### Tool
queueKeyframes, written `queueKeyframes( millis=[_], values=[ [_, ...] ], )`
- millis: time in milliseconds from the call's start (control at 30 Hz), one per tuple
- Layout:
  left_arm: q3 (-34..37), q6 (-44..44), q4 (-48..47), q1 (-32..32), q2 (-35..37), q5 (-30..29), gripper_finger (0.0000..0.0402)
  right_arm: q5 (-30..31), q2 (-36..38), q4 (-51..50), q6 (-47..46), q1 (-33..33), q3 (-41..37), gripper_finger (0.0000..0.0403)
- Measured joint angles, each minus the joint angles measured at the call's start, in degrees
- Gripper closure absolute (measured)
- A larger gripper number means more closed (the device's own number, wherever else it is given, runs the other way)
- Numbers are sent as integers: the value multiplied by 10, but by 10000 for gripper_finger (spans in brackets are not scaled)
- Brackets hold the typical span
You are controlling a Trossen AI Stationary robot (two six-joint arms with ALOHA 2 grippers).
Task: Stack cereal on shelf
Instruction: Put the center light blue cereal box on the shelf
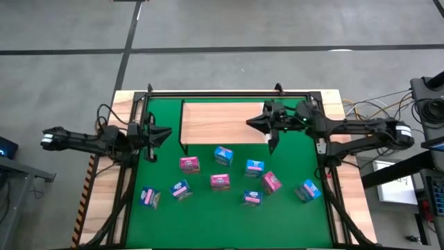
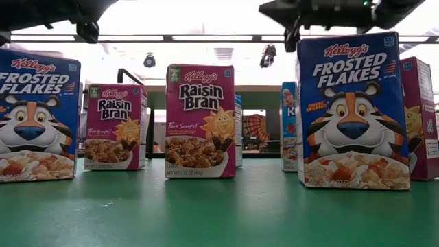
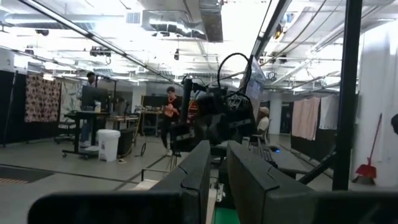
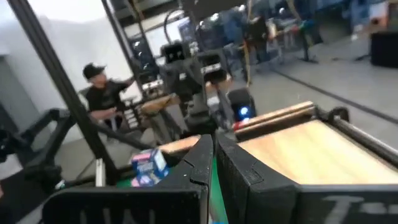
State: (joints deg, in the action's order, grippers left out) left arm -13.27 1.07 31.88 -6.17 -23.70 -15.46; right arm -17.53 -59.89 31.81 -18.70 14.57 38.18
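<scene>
The right arm is moving, the left nearly still — right gripper (image 1: 255, 123), fingers narrow, hanging over the empty shelf (image 1: 222, 118); cereal boxes (image 1: 220, 181) below it, left gripper (image 1: 164, 135) likewise narrow.

The mat (image 1: 166, 229) is plain bright green, and the tabletop (image 1: 354, 201) around it pale wood. At twelve o'clock the shelf (image 1: 222, 118) is light wood with streaky grain, framed in thin black. The Raisin Bran boxes (image 2: 200, 121) are pink-magenta, each printed with a yellow sun and a bowl of brown flakes. The Frosted Flakes boxes (image 2: 353, 110) are dark blue with white lettering and an orange tiger. Both arms are dark, near black.
</scene>
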Motion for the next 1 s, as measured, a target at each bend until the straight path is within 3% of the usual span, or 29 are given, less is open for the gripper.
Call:
queueKeyframes(
  millis=[333,533,867,1000],
  values=[
    [-13,17,-1,0,-12,0,364,-49,-48,-125,30,-4,91,390],
    [-14,17,-2,0,-13,0,364,-74,-61,-264,47,-20,141,390],
    [-18,29,-1,0,-13,-5,364,-71,-93,-481,108,-129,242,390],
    [-18,29,1,0,-13,-6,364,-31,-110,-610,106,-171,280,390]
  ],
)
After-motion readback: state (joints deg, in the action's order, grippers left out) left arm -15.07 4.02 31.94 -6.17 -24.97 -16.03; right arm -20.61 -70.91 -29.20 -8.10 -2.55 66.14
